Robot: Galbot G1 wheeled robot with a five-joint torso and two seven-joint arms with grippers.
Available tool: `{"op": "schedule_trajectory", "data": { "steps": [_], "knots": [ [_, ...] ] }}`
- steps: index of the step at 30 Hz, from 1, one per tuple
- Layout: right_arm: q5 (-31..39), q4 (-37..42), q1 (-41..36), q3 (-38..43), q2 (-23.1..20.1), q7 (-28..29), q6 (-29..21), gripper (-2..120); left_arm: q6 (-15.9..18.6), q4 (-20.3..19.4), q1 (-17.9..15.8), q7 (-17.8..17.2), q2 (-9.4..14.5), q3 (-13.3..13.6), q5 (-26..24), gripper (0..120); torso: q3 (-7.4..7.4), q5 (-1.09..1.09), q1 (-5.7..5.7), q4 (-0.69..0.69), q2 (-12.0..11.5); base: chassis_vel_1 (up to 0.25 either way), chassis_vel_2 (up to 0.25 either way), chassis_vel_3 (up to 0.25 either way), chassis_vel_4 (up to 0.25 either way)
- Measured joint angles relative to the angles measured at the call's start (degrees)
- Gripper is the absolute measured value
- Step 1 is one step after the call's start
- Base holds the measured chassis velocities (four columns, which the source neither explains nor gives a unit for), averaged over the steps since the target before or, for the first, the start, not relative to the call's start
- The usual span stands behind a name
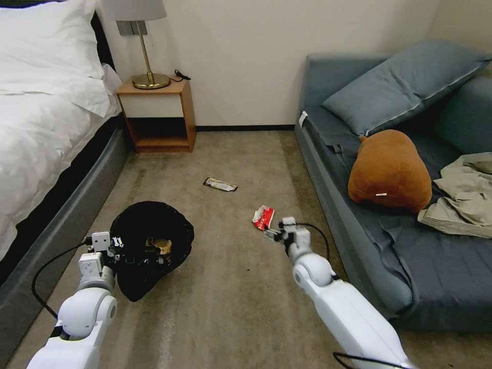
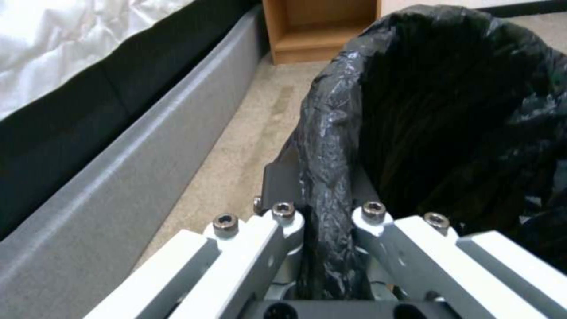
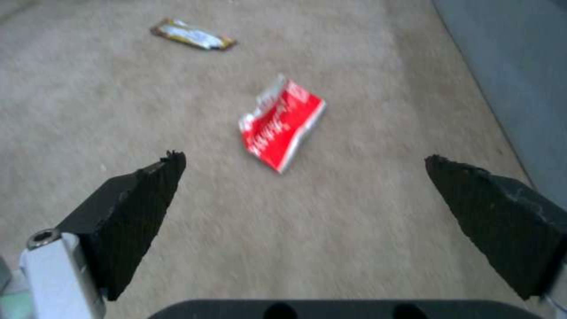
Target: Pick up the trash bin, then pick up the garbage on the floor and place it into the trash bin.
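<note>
The trash bin (image 1: 151, 241), black with a crinkly bag over its rim, hangs low at the left. My left gripper (image 1: 115, 252) is shut on its near rim (image 2: 328, 208). Crumpled brown paper (image 1: 159, 245) lies inside the bin. A red-white packet (image 1: 263, 217) lies on the carpet, and my right gripper (image 1: 272, 234) hovers just short of it, open. In the right wrist view the packet (image 3: 281, 124) sits just beyond the spread black fingertips (image 3: 136, 199). A silver and gold flat snack wrapper (image 1: 220, 184) (image 3: 192, 35) lies farther off on the floor.
A white bed (image 1: 46, 118) with a grey frame (image 2: 118, 177) runs along the left. A wooden nightstand (image 1: 159, 115) with a lamp stands at the back wall. The blue sofa (image 1: 359, 246) on the right holds a brown plush toy (image 1: 389, 171), a cushion and olive clothing (image 1: 464, 197).
</note>
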Motion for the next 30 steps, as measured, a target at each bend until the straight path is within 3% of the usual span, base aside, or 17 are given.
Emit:
{"op": "schedule_trajectory", "data": {
  "steps": [23, 30],
  "knots": [
    [-4.95, 1.18, -7.57, 8.95, -0.54, -5.34, 4.14, 100, -0.76, -1.47, 2.47, 0.09, -2.90, -0.63, 1.91, 4, 0.00, 0.00, 0.00, 0.01, 0.00, 0.000, 0.000, 0.000, 0.000],
    [-6.01, 1.18, -8.39, 9.30, -0.20, -5.36, 4.46, 100, -1.33, -1.22, 2.86, 0.18, -2.57, -1.33, 1.45, 4, 0.00, 0.00, 0.00, 0.01, 0.00, 0.000, 0.000, 0.000, 0.000]
  ]
}}
